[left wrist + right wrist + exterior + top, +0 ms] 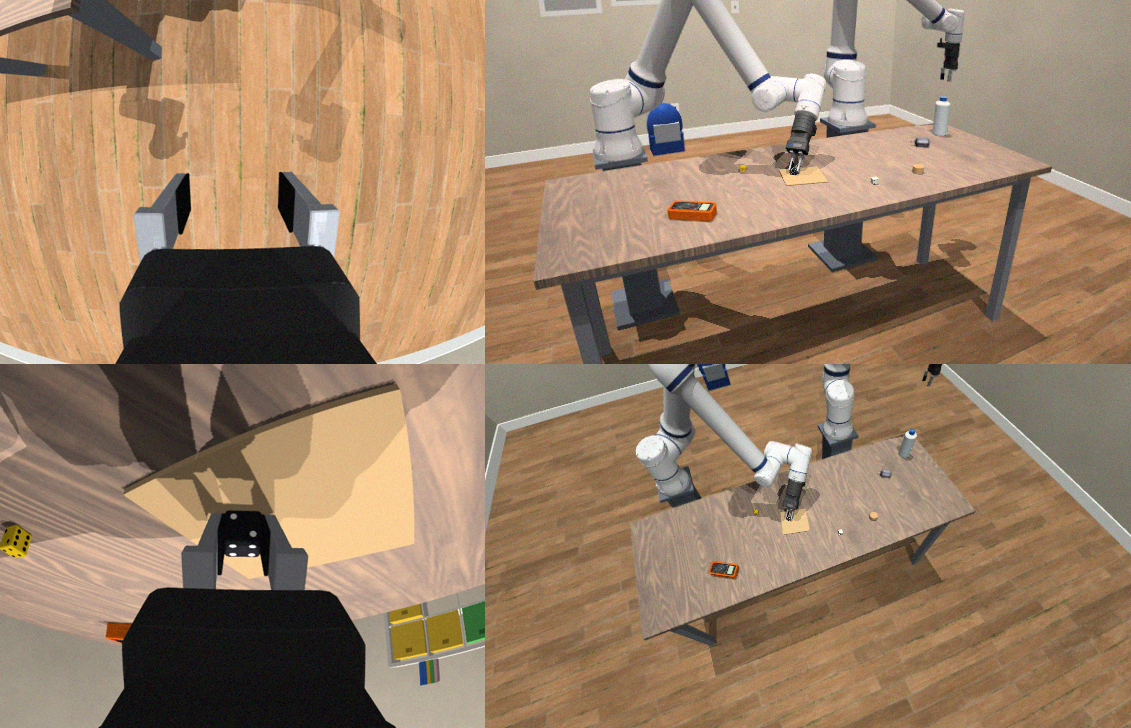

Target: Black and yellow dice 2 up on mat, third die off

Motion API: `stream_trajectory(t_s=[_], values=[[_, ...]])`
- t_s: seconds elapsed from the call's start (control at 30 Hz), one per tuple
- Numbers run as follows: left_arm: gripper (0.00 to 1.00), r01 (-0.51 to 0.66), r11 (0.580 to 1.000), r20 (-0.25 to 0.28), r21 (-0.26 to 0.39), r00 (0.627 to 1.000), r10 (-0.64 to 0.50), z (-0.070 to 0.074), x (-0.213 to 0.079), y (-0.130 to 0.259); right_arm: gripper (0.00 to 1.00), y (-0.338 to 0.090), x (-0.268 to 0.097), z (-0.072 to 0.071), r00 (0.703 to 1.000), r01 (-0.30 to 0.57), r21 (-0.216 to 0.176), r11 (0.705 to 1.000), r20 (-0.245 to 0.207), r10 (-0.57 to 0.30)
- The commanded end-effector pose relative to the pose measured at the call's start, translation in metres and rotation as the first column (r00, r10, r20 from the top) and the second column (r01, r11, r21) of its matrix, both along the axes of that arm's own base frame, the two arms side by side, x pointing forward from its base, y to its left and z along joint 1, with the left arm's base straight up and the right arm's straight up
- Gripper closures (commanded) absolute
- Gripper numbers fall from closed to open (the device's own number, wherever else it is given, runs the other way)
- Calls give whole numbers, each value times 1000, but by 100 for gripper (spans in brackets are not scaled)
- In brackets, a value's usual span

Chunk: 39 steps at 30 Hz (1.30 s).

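Observation:
My right gripper (789,515) (795,169) (242,532) is tilted and shut on the black die (242,524), low over the back left part of the tan mat (797,526) (811,178) (364,521). The black die's 2 faces the right wrist camera; its 4 appears to face up. Its contact with the mat is hidden. The yellow die (756,511) (743,168) (16,541) sits off the mat to the left; a 6 shows on its side and its top seems to show 4. The white die (840,532) (875,180) lies off the mat to the right. My left gripper (928,379) (945,75) (234,191) is open and empty, high beyond the table.
An orange multimeter (723,569) (692,211) (118,630) lies front left. A wooden disc (873,516) (918,169), a small grey object (885,473) (922,142) and a bottle (907,444) (941,117) stand to the right on the table (685,599) (600,240).

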<state>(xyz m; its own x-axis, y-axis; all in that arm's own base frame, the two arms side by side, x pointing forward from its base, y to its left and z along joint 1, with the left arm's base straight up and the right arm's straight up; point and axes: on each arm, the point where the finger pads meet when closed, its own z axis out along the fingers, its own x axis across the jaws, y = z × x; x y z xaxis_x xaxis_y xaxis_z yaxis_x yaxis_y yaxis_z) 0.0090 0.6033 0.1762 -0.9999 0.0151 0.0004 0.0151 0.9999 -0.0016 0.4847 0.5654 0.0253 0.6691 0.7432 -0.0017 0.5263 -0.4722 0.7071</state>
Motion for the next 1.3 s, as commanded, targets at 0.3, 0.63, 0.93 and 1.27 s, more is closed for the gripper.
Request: stream_trajectory(t_s=[0.3, 0.63, 0.93, 1.27], values=[[0, 0, 1000, 0, 2, 1000, 0, 1, 0, 1, 60, 0, 0, 1, 1000, 0, 1, 1000, 1, 0], [0, 0, 1000, 0, 2, 1000, 0, 1, 0, 1, 60, 0, 0, 1, 1000, 0, 1, 1000, 1, 0], [0, 0, 1000, 0, 2, 1000, 0, 1, 0, 1, 60, 0, 0, 12, 1000, 0, 1, 1000, 1, 0], [0, 0, 1000, 0, 2, 1000, 0, 1, 0, 1, 60, 0, 0, 52, 1000, 0, 1, 1000, 1, 0]])
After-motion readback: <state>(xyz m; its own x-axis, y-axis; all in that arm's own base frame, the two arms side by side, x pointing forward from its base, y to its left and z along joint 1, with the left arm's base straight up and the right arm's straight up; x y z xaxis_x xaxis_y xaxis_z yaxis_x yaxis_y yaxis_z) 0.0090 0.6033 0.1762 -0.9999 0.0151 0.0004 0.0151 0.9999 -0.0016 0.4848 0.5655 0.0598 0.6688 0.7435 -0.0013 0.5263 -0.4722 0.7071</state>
